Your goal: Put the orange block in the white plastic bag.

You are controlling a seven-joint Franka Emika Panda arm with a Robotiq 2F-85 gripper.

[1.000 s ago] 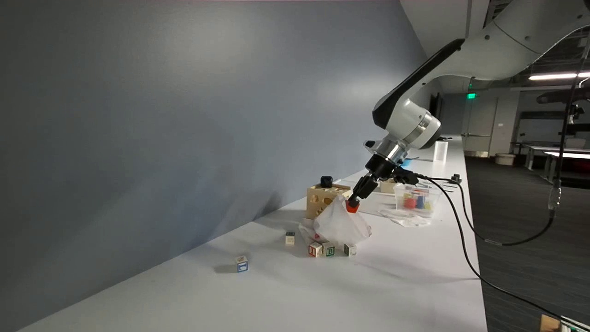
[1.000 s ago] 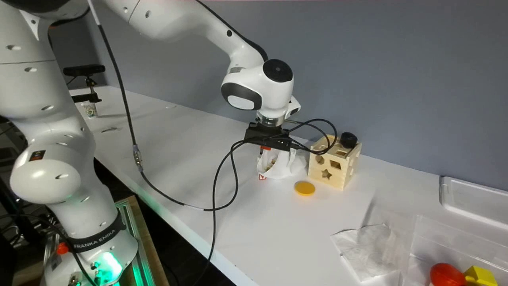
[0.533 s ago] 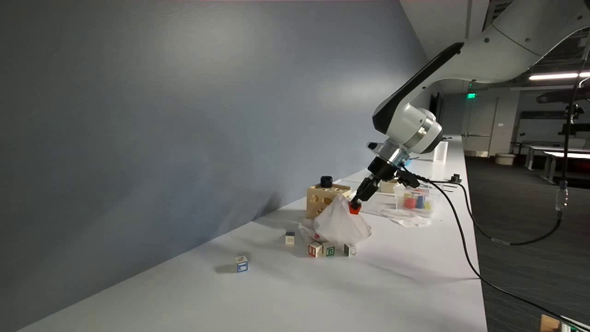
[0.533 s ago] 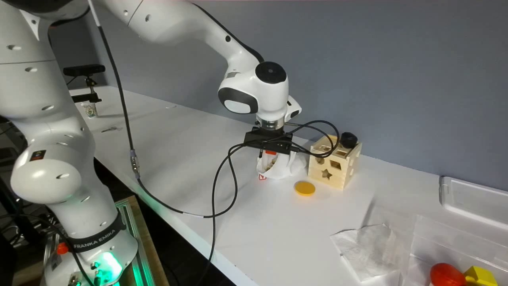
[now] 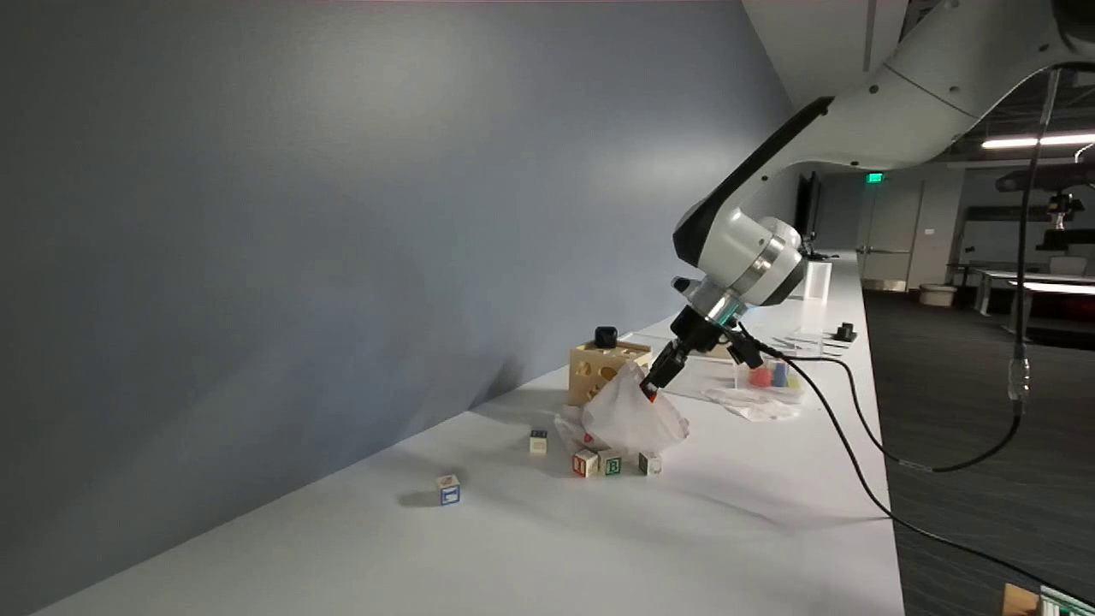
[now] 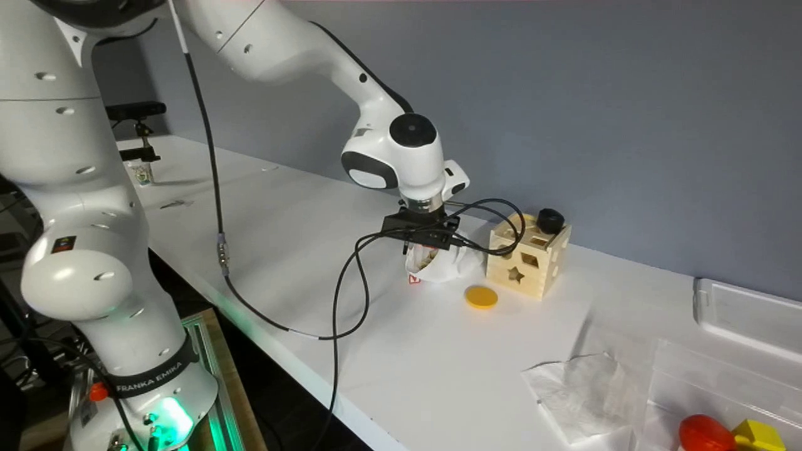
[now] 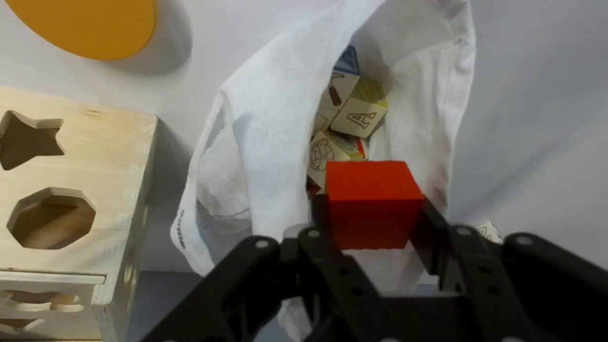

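Black fingers [image 7: 433, 232] press on two opposite sides of the orange block [image 7: 375, 204], parted only by its width, and hold it at the mouth of the white bag [image 7: 275, 142]; whether any of it sits below the rim cannot be told.

Left to right in the wrist view: a yellow disc [image 7: 90, 23] lies flat on the table [image 7: 536, 85]; near it stands a wooden box [image 7: 109, 142] with star and octagon holes; next comes the bag, its mouth gaping, with several letter cubes [image 7: 359, 118] inside, one marked A; the orange block covers part of that mouth; at far right another cube [image 7: 489, 230] shows on the table, partly hidden behind the gripper [image 7: 377, 216].

Left to right in an exterior view: a cube [image 5: 449, 490] sits alone; a second cube [image 5: 538, 441] stands nearer the bag; a black piece [image 5: 606, 337] rests on top of the box; three cubes [image 5: 610, 463] line up just in front of the bag; the arm [image 5: 898, 124] slants down from the upper right to the bag's mouth.

Left to right in an exterior view, past the box: a wrinkled white sheet [image 6: 583, 394] lies on the table, then a clear bin [image 6: 708, 382] holds a red piece [image 6: 707, 432] and a yellow piece [image 6: 758, 435], with a clear lid [image 6: 745, 319] behind it.
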